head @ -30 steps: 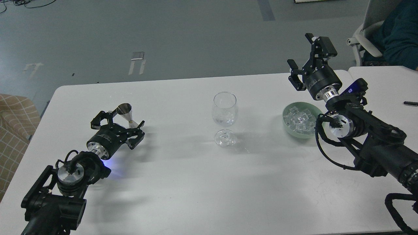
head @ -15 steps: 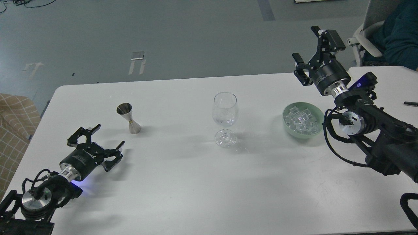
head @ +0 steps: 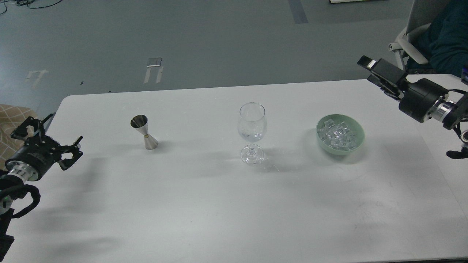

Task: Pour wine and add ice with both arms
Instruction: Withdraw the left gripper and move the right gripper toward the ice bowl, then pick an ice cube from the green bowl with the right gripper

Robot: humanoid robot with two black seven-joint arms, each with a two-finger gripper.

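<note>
A clear stemmed wine glass stands at the table's middle with a shallow pool of clear wine and at least one ice cube in it. A pale green bowl to its right holds a heap of clear ice. A steel jigger stands upright to the left. My left gripper is open and empty at the table's left edge, far from the jigger. My right gripper hangs side-on over the far right corner, empty, up and to the right of the bowl.
The white table ends at a near edge along the bottom. A second white table adjoins at the right. A chair with a seated person is at the top right. A tan checked seat is at the left.
My left gripper drew back from the jigger to the left edge. My right gripper swung away from above the bowl to the far right and turned side-on.
</note>
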